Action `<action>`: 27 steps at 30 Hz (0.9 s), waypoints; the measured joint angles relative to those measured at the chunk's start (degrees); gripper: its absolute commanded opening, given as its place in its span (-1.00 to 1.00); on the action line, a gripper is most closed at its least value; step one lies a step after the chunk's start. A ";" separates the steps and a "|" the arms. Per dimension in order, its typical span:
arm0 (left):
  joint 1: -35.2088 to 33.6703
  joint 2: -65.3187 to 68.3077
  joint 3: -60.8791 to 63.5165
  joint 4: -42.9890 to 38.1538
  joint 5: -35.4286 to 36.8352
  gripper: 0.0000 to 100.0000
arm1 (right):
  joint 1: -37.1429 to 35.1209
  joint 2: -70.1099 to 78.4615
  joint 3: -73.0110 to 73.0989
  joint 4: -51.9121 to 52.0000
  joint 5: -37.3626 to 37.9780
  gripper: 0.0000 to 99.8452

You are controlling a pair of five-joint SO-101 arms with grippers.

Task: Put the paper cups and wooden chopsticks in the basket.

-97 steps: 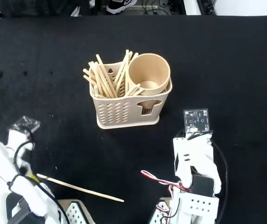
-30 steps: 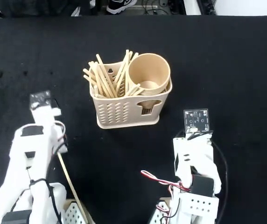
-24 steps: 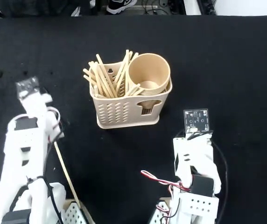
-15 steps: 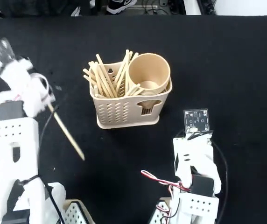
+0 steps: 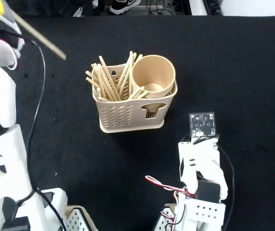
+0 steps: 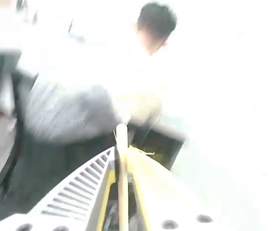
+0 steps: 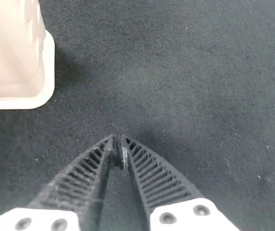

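Our left pincer (image 6: 121,153) is clamped on a chopstick (image 5: 39,36), held high and well away from the basket (image 5: 128,118), off its stick-side far corner. To do this well, we judge the chopstick should come over the sticks (image 5: 109,83) beside the cups (image 5: 153,72), tilt steeply, go in end first, and be let go low so it cannot bounce out. Our right pincer (image 7: 117,146) is together and empty, over the table (image 5: 233,67) near the basket's corner. We can read no writing.

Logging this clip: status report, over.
Left gripper: jaws shut on chopstick, held aloft. Right gripper: jaws shut, empty. Nothing blocking basket.
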 measured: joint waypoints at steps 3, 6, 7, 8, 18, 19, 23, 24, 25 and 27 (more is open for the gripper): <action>3.25 -0.53 -2.11 -1.32 0.00 -0.94 | 0.00 0.00 0.00 0.00 0.00 -0.97; 8.00 -2.29 -2.20 -0.62 -0.62 -0.94 | 0.00 0.00 0.00 0.00 0.00 -0.97; 10.37 -2.90 -1.93 -0.18 -1.85 -0.94 | 0.00 0.00 0.00 0.00 0.00 -0.97; 12.84 -3.78 -1.14 0.18 -3.52 -0.94 | 0.00 0.00 0.00 0.00 0.00 -0.97; 27.08 -12.22 23.30 -4.48 -16.44 -0.94 | 0.00 0.00 0.00 0.00 0.00 -0.97; 27.16 -12.92 26.02 -6.33 -16.70 -0.94 | 0.00 0.00 0.00 0.00 0.00 -0.97; 27.43 -14.95 35.34 -12.31 -17.05 -0.94 | 0.00 0.00 0.00 0.00 0.00 -0.97; 27.43 -15.12 37.27 -13.36 -17.05 -0.94 | 0.00 0.00 0.00 0.00 0.00 -0.97; 27.43 -15.30 39.03 -14.07 -17.14 -0.94 | 0.00 0.00 0.00 0.00 0.00 -0.97; 27.43 -15.30 41.67 -14.59 -17.23 -0.94 | 0.00 0.00 0.00 0.00 0.00 -0.97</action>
